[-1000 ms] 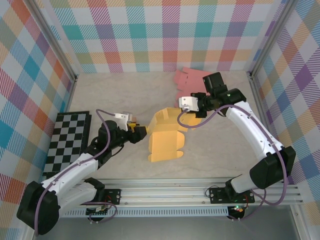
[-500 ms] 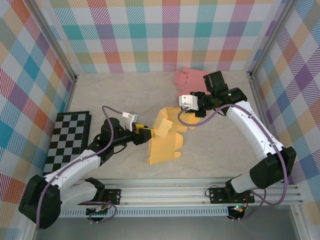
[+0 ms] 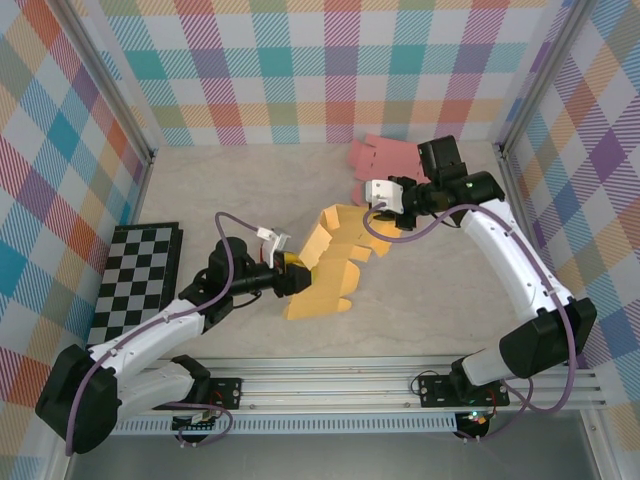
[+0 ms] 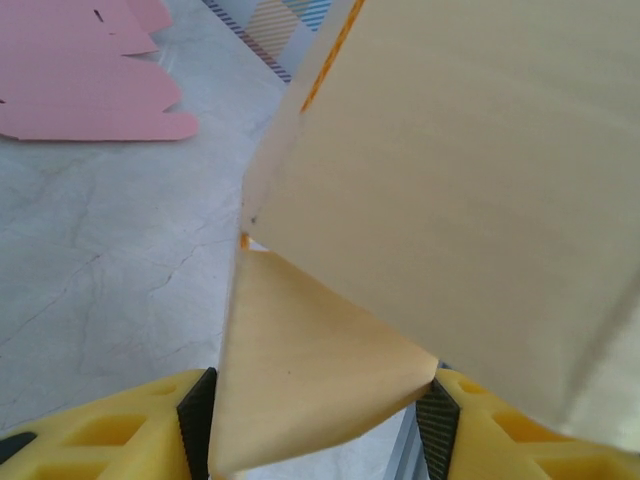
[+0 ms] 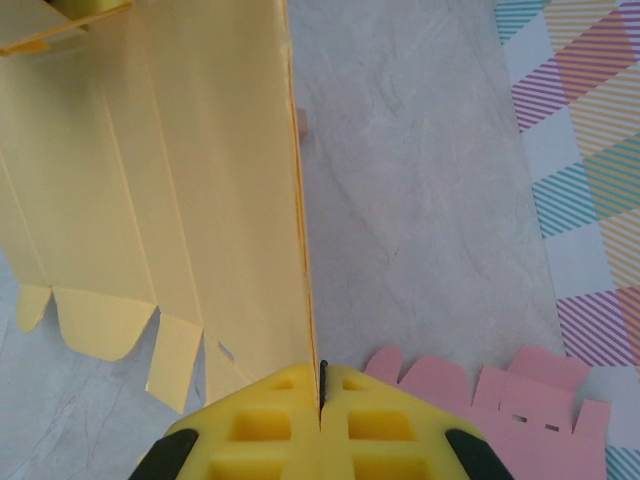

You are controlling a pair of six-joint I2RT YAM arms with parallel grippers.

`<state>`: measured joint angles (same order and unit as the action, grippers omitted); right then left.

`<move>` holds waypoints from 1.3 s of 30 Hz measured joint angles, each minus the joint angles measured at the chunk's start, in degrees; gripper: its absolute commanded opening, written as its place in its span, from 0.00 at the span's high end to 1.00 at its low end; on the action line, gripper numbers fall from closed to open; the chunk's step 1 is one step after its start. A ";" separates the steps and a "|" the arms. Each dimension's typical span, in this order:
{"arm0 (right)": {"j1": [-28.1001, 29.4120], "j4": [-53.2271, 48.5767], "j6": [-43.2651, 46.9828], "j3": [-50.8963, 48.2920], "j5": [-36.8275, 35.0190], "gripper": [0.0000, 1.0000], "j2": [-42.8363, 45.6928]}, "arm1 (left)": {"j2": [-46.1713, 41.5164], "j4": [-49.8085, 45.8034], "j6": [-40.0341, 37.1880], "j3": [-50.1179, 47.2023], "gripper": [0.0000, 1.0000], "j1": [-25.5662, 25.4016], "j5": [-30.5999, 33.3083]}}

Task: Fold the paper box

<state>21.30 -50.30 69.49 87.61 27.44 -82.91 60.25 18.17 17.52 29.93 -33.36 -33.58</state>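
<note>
Lifted and tipped up since a second ago, the yellow box blank hangs over the middle of the table between the arms, and the left gripper has moved in against its near-left side. Thin card: light, springy along the scores, easily creased, so best taken at edges and flaps, as the right gripper does, closed flat on the top edge. Right wrist view shows that pinch and the scalloped tabs; left wrist view shows a folded flap between half-parted pads, though I cannot tell whether they press on it.
</note>
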 measured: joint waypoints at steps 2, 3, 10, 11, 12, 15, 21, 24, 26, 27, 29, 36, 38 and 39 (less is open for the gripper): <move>0.00 -0.11 -0.04 0.00 0.68 1.00 0.20 | 0.00 -0.11 -0.22 0.20 0.51 0.00 0.90; 0.00 -0.22 -0.04 -0.02 0.98 1.00 0.37 | -0.11 -0.17 -0.37 0.35 0.53 0.00 1.75; -0.24 -0.33 0.04 -0.02 2.49 1.00 2.23 | -2.05 -0.37 -0.81 1.14 0.78 0.00 5.44; -0.33 -0.33 0.15 -0.07 2.67 1.00 2.40 | -2.14 -0.46 -0.90 1.14 0.81 -0.02 5.75; -0.37 -0.35 0.24 -0.13 2.84 1.00 2.49 | -2.16 -0.59 -0.96 1.16 0.85 0.00 5.95; -0.37 -0.31 0.42 -0.57 3.58 1.00 2.51 | -2.54 -1.14 -0.85 1.16 0.93 0.00 7.21; -0.35 -0.37 0.85 -1.53 5.46 1.00 2.51 | -4.61 -3.23 -0.90 1.16 1.00 0.00 10.95; -0.31 -0.09 0.76 -1.88 5.79 1.00 2.51 | -5.35 -4.26 -1.07 1.16 0.74 -0.02 12.46; -0.33 0.33 0.44 -1.92 4.90 1.00 2.51 | -5.92 -5.51 -1.25 1.16 0.55 -0.07 13.46; -0.50 0.55 0.15 -1.90 4.26 1.00 2.51 | -6.45 -6.29 -1.36 1.16 0.47 -0.07 13.86; -0.50 0.81 -0.15 -1.92 2.80 1.00 2.51 | -8.24 -8.17 -1.99 1.16 0.41 -0.17 14.27; -0.07 2.08 0.31 -1.90 -3.85 1.00 2.34 | -22.51 -14.67 -4.57 0.66 0.35 -0.26 15.74; 0.33 2.08 1.03 -1.92 -5.57 1.00 1.92 | -25.46 -15.28 -4.96 0.59 0.35 -0.26 15.72; 0.72 2.19 1.51 -2.05 -6.38 1.00 1.60 | -26.18 -15.30 -5.03 0.59 0.37 -0.26 15.87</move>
<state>22.02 -48.12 71.00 85.56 21.06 -81.32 34.06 2.87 12.49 30.52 -33.63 -17.72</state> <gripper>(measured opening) 0.058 0.648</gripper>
